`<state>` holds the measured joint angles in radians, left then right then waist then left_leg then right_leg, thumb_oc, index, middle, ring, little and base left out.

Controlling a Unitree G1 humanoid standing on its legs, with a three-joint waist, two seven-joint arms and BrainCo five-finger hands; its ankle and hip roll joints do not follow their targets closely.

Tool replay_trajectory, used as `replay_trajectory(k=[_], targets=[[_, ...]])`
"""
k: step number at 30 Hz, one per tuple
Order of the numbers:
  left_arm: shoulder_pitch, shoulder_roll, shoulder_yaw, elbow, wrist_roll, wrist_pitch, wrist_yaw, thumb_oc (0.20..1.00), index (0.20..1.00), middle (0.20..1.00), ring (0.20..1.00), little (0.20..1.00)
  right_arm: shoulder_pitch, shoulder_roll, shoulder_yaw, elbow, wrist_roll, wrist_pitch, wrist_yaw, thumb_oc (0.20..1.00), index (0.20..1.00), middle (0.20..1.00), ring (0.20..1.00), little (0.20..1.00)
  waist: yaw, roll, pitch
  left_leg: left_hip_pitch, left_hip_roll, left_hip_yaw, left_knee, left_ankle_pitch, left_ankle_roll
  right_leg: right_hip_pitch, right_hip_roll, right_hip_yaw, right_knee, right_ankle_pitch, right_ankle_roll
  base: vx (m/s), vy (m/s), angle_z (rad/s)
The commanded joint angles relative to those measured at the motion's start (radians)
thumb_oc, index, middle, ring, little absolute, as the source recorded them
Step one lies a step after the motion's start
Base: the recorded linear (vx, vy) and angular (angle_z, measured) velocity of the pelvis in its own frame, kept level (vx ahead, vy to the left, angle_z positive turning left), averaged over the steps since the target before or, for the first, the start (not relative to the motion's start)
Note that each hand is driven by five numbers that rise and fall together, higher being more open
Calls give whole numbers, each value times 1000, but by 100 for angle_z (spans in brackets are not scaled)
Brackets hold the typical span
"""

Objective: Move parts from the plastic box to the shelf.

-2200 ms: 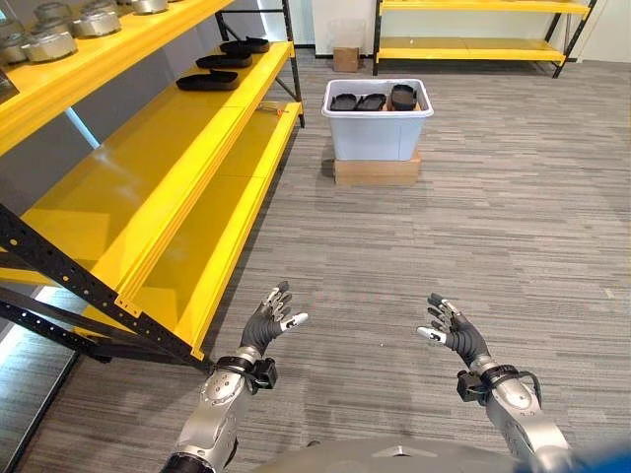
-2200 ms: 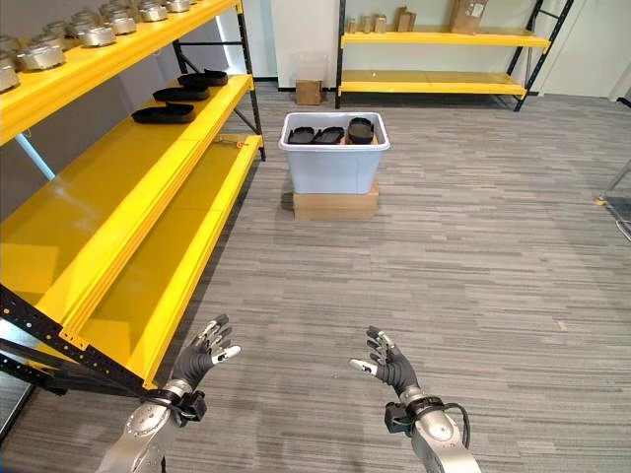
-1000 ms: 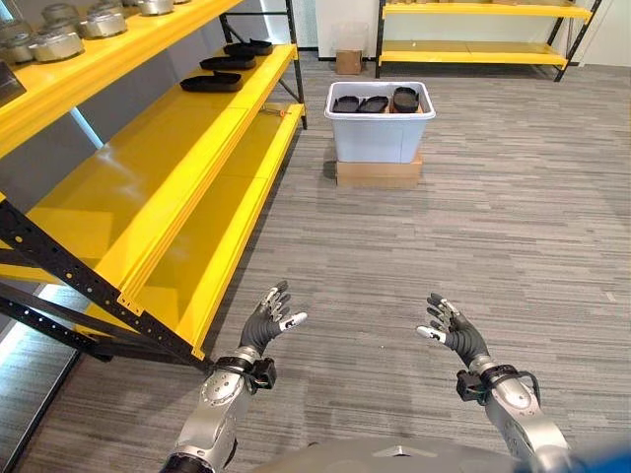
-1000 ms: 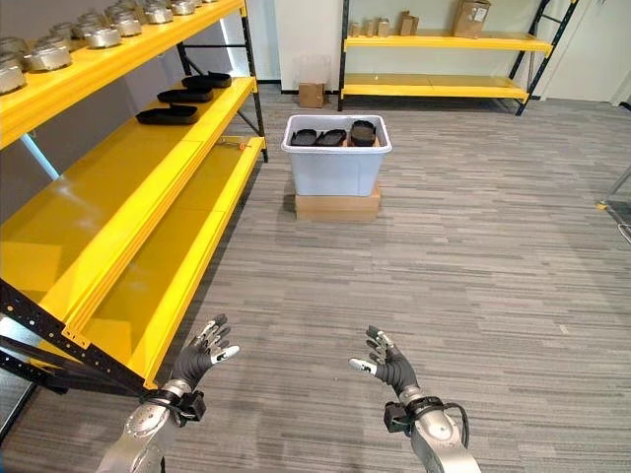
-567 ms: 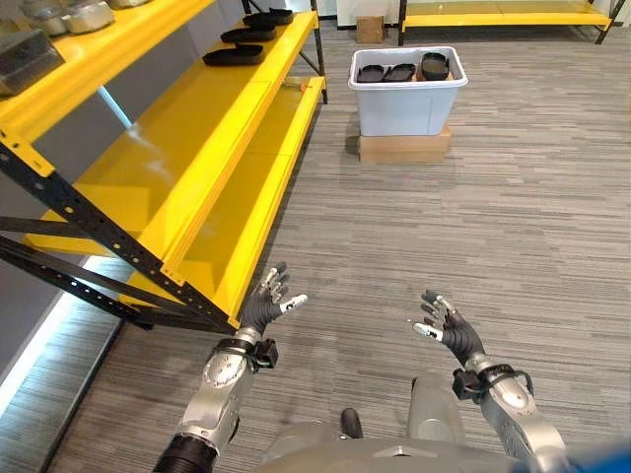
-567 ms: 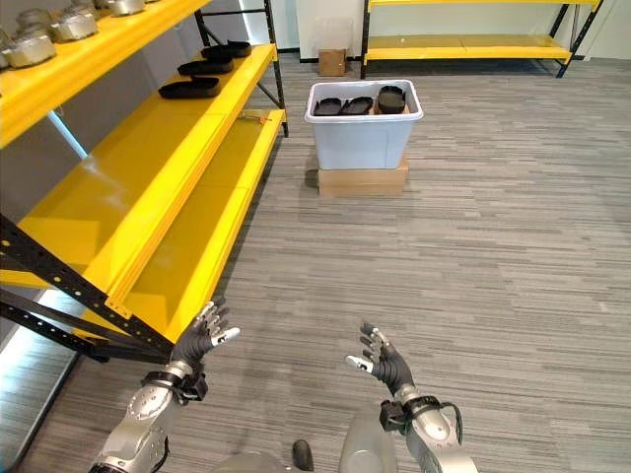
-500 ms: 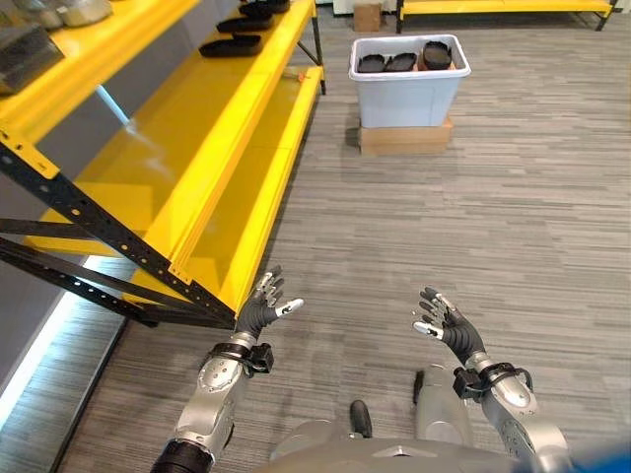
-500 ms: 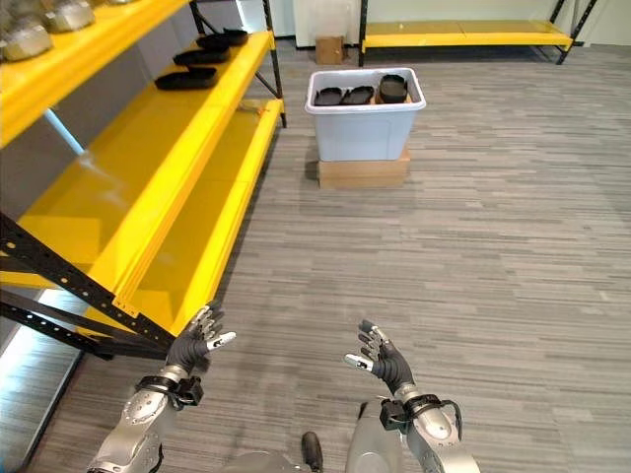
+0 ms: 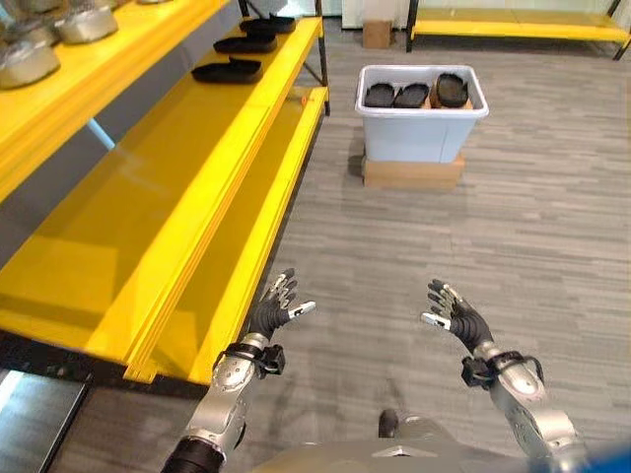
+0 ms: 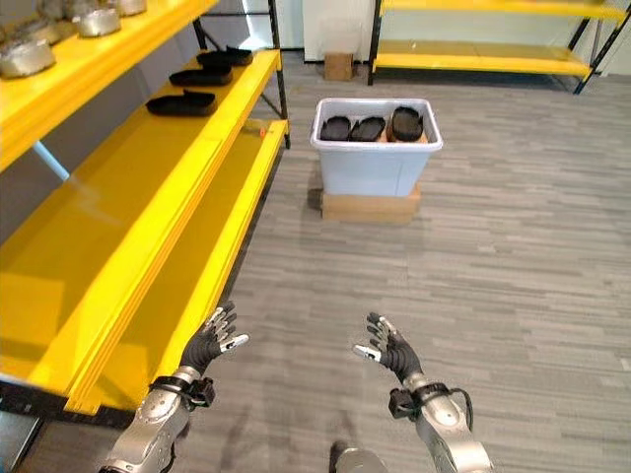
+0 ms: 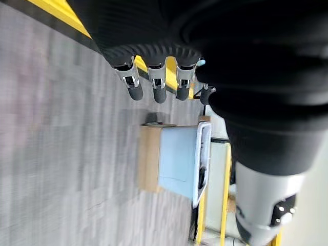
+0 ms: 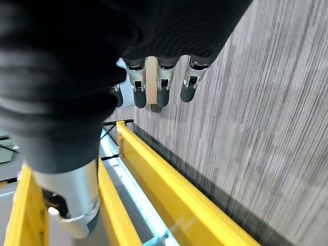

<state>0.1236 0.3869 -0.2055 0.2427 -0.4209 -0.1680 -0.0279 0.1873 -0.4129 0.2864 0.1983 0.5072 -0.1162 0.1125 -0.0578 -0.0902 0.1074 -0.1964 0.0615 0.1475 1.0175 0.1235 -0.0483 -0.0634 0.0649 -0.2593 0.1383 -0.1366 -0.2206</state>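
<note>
Left hand and right hand both held out low in front, fingers spread and relaxed, palms facing each other, nothing in either, touching nothing. Left hand sits near the front edge of the yellow shelf, which runs along the left side of the scene; right hand is over bare grey floor.

The plastic box is far ahead, centre-right, well apart from both hands, resting on a flat cardboard box. Three black parts lie in a row inside it, near the rim. Several black parts already sit on the far end of the middle shelf level. Metal round items on the top level, left.

Step in hand looks like the approach to the box, no pick started. To do it well: walk straight up, stop square to the box with it between the two hands, stay clear of the shelf edge on the left. Keep fingers open until over a part, then come down from above and take one part by its edges. The parts lie close together, so the neighbour may get nudged.
</note>
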Motion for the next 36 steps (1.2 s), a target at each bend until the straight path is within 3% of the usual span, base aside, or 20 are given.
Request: replay_trajectory(k=[1,2,3,4,6,8,9,11,15,18,19,20,22,23,24,27,28,32,34,36], targets=[[2,-22,-23,-78,-11,-25,-17,1000,1000,1000,1000,1000,-29,-25,-42,-49,25,-42,-9,1000,1000,1000,1000,1000,18,28,67,103,94,-64,-344,-21,-15,52,-100,80,-84,106,202,271,-14,-41],[8,-23,-22,-76,-17,-25,-14,1000,1000,1000,1000,1000,-33,-27,-51,-46,29,-48,-23,1000,1000,1000,1000,1000,44,24,78,-16,37,-39,-436,-91,-4,106,-103,99,-125,106,222,191,17,-37],[8,-23,-22,-76,-17,-25,-14,1000,1000,1000,1000,1000,-34,-27,-51,-45,29,-48,-23,1000,1000,1000,1000,1000,44,20,75,-17,32,-37,-443,-86,-2,103,-108,100,-126,108,223,533,154,-23],[33,-25,-12,-82,5,-31,-19,1000,1000,1000,1000,1000,-26,-17,-60,-35,14,-56,-18,1000,1000,1000,1000,1000,66,38,61,-53,29,-32,-765,-60,-3,144,-100,114,-150,81,244,512,174,-16],[39,-23,-17,-86,20,-34,-20,1000,1000,1000,1000,1000,-25,-12,-50,-22,-8,-54,-17,1000,1000,1000,1000,1000,95,50,55,-60,1,-84,-981,29,-22,212,-85,128,-171,59,253,537,142,-59],[36,-20,-18,-87,20,-34,-23,1000,1000,1000,1000,1000,-30,-10,-45,-17,-15,-48,-16,1000,1000,1000,1000,1000,100,54,52,-57,-4,-101,-1004,52,-30,232,-82,139,-172,53,255,305,82,-67],[44,-24,-13,-88,18,-37,-24,1000,1000,1000,1000,1000,-20,5,-31,-26,-33,-41,2,1000,1000,1000,1000,1000,98,61,30,-9,-25,-120,-1013,26,1,253,-85,152,-158,25,267,364,150,-31],[35,-22,-22,-90,24,-35,-25,1000,1000,1000,1000,1000,-14,16,-26,-25,-33,-39,11,1000,1000,1000,1000,1000,91,55,8,13,-41,-106,-1028,33,4,256,-100,148,-141,13,273,406,168,-50],[24,-8,-13,-104,27,-33,-16,1000,1000,1000,1000,1000,-27,38,-9,-40,-47,-28,19,1000,1000,1000,1000,1000,94,33,-29,31,-83,-92,-984,-38,50,243,-153,171,-52,15,308,286,147,-18],[15,0,-10,-105,33,-29,4,1000,1000,1000,1000,1000,-50,55,10,-35,-50,-25,15,1000,1000,1000,1000,1000,96,25,-31,65,-115,-88,-972,-89,89,177,-183,185,125,86,341,244,172,3],[12,1,-8,-104,36,-29,6,1000,1000,1000,1000,1000,-52,58,12,-37,-49,-23,17,1000,1000,1000,1000,1000,94,31,-30,77,-118,-90,-971,-101,99,136,-183,189,196,131,350,180,214,42],[8,11,-9,-103,36,-29,10,1000,1000,1000,1000,1000,-58,60,18,-38,-56,-25,18,1000,1000,1000,1000,1000,85,45,-8,119,-122,-95,-970,-125,122,64,-187,189,358,235,365,161,207,43],[4,19,-12,-103,40,-27,13,1000,1000,1000,1000,1000,-58,61,21,-42,-58,-25,17,1000,1000,1000,1000,1000,70,70,18,153,-112,-96,-971,-138,132,15,-184,165,471,248,365,177,172,21],[7,20,-9,-100,47,-24,13,1000,1000,1000,1000,1000,-51,67,22,-43,-59,-23,16,1000,1000,1000,1000,1000,70,80,22,175,-110,-90,-973,-151,136,-2,-216,123,493,241,360,141,92,25],[7,20,-9,-101,47,-24,14,1000,1000,1000,1000,1000,-51,67,22,-44,-59,-23,16,1000,1000,1000,1000,1000,68,78,24,176,-112,-92,-973,-152,136,-1,-219,122,496,238,360,161,77,37],[9,22,-11,-98,40,-22,9,1000,1000,1000,1000,1000,-45,68,20,-47,-47,-23,13,1000,1000,1000,1000,1000,55,101,30,232,-105,-101,-999,-160,132,-49,-258,67,425,180,327,240,8,14],[19,22,-11,-95,32,-21,5,1000,1000,1000,1000,1000,-44,66,20,-48,-47,-25,11,1000,1000,1000,1000,1000,57,112,37,257,-94,-96,-1014,-172,123,-66,-296,33,332,162,322,223,-125,-13],[35,13,-1,-85,35,-24,4,1000,1000,1000,1000,1000,-40,67,19,-42,-60,-17,10,1000,1000,1000,1000,1000,42,90,43,321,-88,-110,-1039,-214,82,-86,-338,98,-4,272,381,306,-241,1],[39,10,6,-73,45,-30,6,1000,1000,1000,1000,1000,-38,60,20,-44,-72,-13,13,1000,1000,1000,1000,1000,41,74,41,369,-75,-102,-1049,-239,59,-87,-331,66,-93,321,410,318,-298,6],[40,6,4,-66,50,-29,1,1000,1000,1000,1000,1000,-30,57,18,-49,-70,-12,15,1000,1000,1000,1000,1000,40,69,33,379,-68,-108,-1051,-250,51,-63,-323,60,-119,300,406,235,-221,17]])
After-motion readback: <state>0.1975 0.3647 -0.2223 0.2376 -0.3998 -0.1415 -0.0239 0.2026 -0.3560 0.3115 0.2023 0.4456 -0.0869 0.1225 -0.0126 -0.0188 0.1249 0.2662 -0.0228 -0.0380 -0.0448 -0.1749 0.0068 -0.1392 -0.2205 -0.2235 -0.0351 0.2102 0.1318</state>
